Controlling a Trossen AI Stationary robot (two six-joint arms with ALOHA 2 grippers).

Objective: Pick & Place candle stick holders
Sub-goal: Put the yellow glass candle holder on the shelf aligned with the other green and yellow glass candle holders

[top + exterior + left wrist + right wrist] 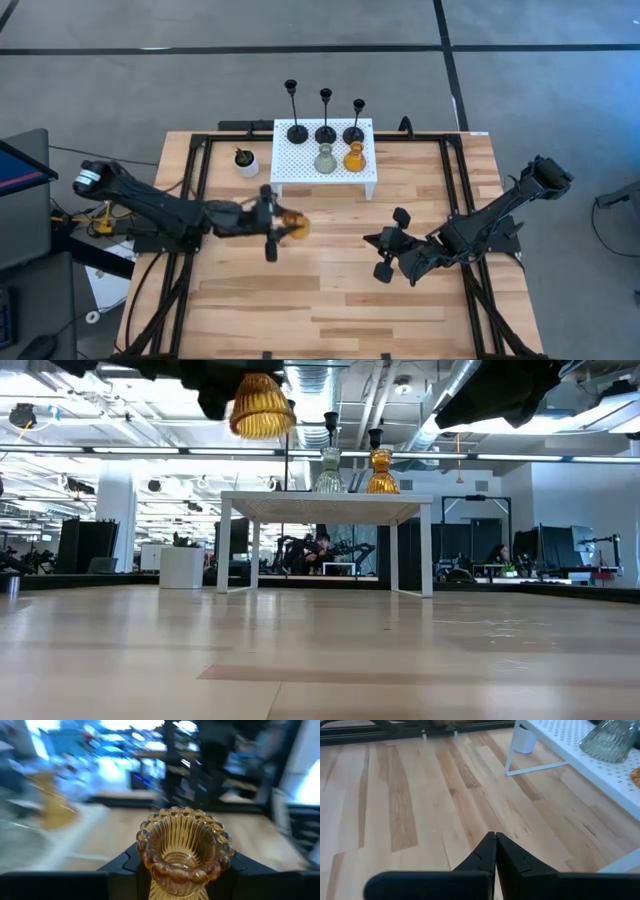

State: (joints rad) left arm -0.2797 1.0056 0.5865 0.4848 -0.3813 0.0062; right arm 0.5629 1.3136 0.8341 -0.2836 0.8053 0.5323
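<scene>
Here the left gripper (280, 226) is clamped on an amber glass holder (293, 226), carrying it in the air over the table (330, 300) in front of the white perforated stand (300, 165); the low view shows it lifted well clear of the wood. From the left wrist view, the fingers grasp it low, under the beaded rim, which looks like the sensible place: the ribbed waist gives the pads something to bite on. Being pressed glass, it is probably fairly heavy for its size, rigid, slick and breakable, so a firm squeeze and a gentle set-down seem called for. The right gripper (385, 255) waits over the table's right half, fingers pressed together and holding nothing. The remaining holders, three black stemmed ones (326, 125), a clear-grey one (325, 160) and a second amber one (354, 157), stand on the stand.
</scene>
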